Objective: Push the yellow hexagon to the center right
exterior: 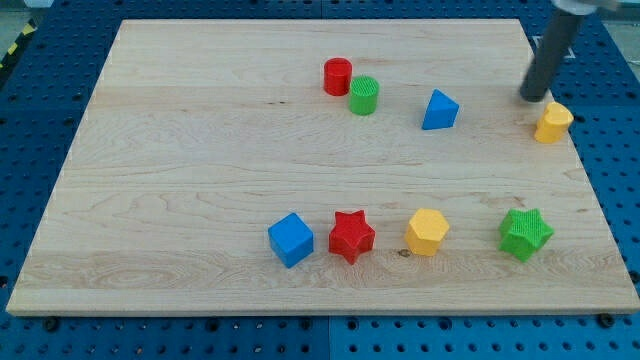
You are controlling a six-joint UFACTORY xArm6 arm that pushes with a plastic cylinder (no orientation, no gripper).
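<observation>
A yellow hexagon (427, 231) sits in the lower row, between a red star (351, 236) on its left and a green star (525, 233) on its right. A second yellow block (552, 122), whose shape I cannot make out, lies near the board's right edge in the upper part. My tip (533, 97) rests on the board just up and left of that second yellow block, very close to it. The tip is far from the yellow hexagon, up and to its right.
A blue cube (291, 239) lies left of the red star. A red cylinder (338, 76) and a green cylinder (364, 95) touch near the top middle. A blue triangular block (439, 110) sits to their right. The wooden board (180, 170) lies on a blue pegboard.
</observation>
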